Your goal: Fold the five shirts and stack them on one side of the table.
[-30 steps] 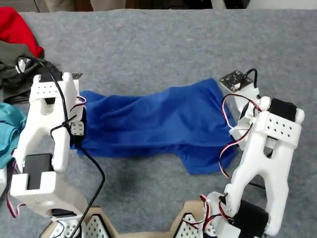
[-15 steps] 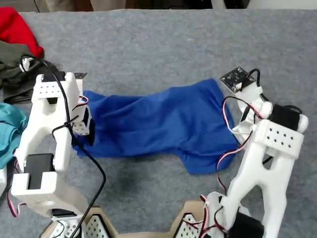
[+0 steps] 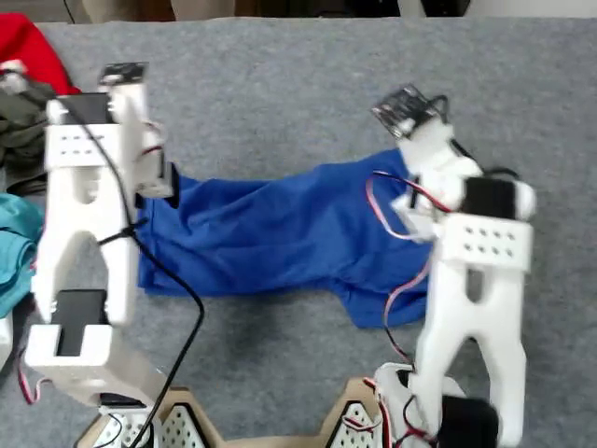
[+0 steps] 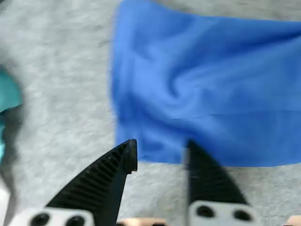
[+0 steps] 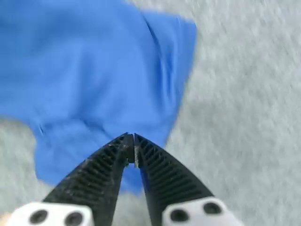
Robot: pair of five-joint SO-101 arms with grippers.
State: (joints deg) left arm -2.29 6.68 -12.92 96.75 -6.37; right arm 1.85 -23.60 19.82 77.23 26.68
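Note:
A blue shirt [image 3: 280, 238] lies partly folded across the middle of the grey table [image 3: 280, 84], long side running left to right. My left gripper [image 4: 157, 148] hovers open over the shirt's left edge [image 4: 127, 94], holding nothing; in the high view that gripper [image 3: 160, 179] is by the shirt's far left corner. My right gripper [image 5: 131, 141] is shut and empty, hanging above the blue shirt [image 5: 94, 70] near its right end. In the high view the right arm [image 3: 471, 233] covers that end.
A red shirt [image 3: 28, 47], a dark olive one [image 3: 23, 121] and a teal one [image 3: 14, 247] lie bunched at the table's left edge. Bare grey cloth stretches beyond the blue shirt and to its right. The arm bases stand at the front edge.
Both arms have swung from the shirt's near side toward the far side of the table. The blue shirt has stayed where it lay.

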